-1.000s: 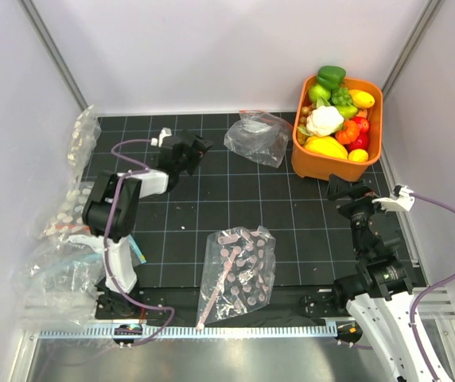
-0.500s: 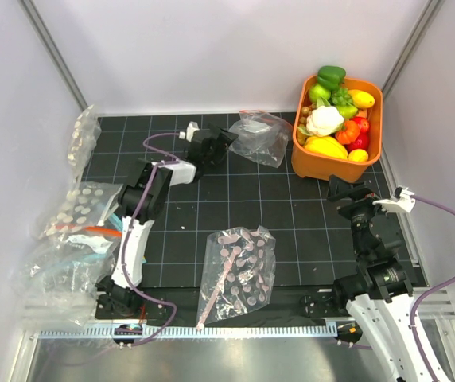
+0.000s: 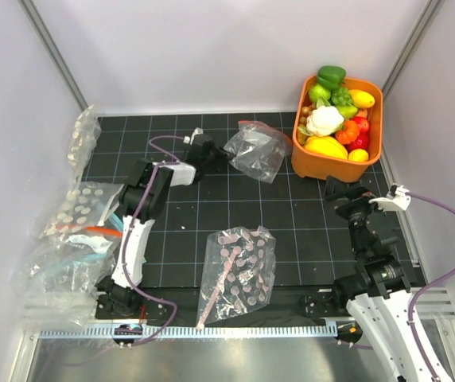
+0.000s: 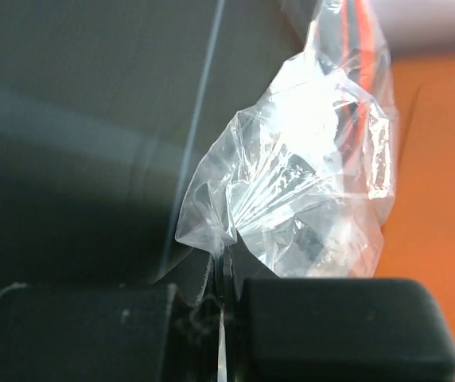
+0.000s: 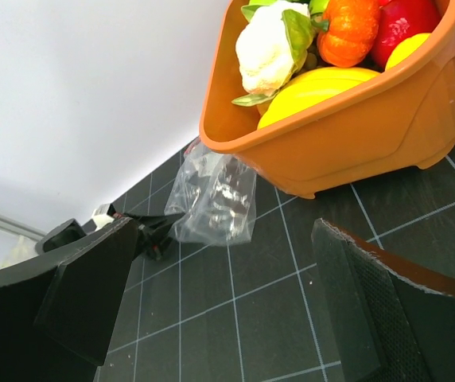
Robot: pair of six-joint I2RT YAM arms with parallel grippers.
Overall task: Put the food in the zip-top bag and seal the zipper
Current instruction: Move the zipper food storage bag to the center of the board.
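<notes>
Left gripper (image 4: 221, 286) clamped on corner fold of zip-top bag (image 3: 258, 150), mat 12 o'clock. Right gripper (image 5: 227, 294) jaws apart, empty, 3 o'clock. Toy food (image 3: 324, 120) in orange bin (image 3: 323, 167), 1 o'clock. Pinch looks thin: drag slowly, keep zipper (image 3: 251, 125) facing right arm.

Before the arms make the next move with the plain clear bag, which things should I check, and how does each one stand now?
1. Left claw closed on an edge of the zip-top bag: ok.
2. Right claw open and holding nothing: ok.
3. Bag mouth along the zipper open for filling: cannot tell.
4. Cauliflower lying on top in the orange bin, free to pick: ok.
5. Food inside the bag: not ok, none seen in it.
</notes>
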